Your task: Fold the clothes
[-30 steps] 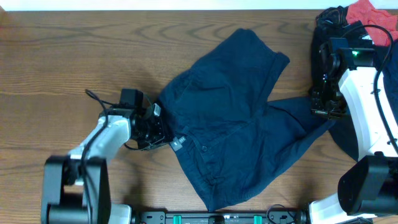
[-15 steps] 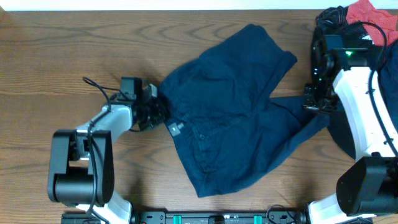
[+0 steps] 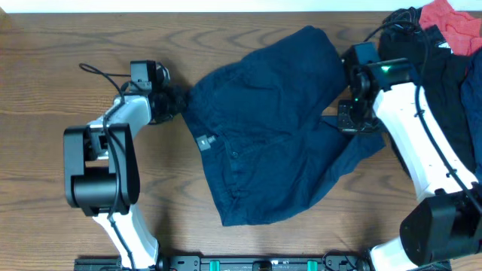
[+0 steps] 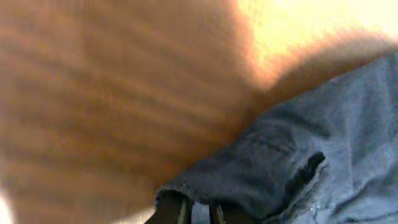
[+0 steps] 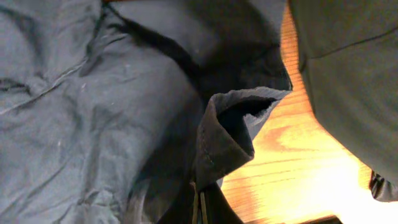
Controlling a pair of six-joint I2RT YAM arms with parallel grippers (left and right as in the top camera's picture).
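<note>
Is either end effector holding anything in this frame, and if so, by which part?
Both hold the dark navy-blue cotton trousers. The left end effector pinches the waistband corner. The right end effector pinches a folded edge of one leg.

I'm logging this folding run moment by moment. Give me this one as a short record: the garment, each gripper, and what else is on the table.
garment: navy shorts, spread rumpled at mid-table, not yet folded
left gripper: shut on the shorts' left edge
right gripper: shut on a fold of cloth at the shorts' right side
other items: black garments and red cloth, piled at the far right corner
surface: wooden table
</note>
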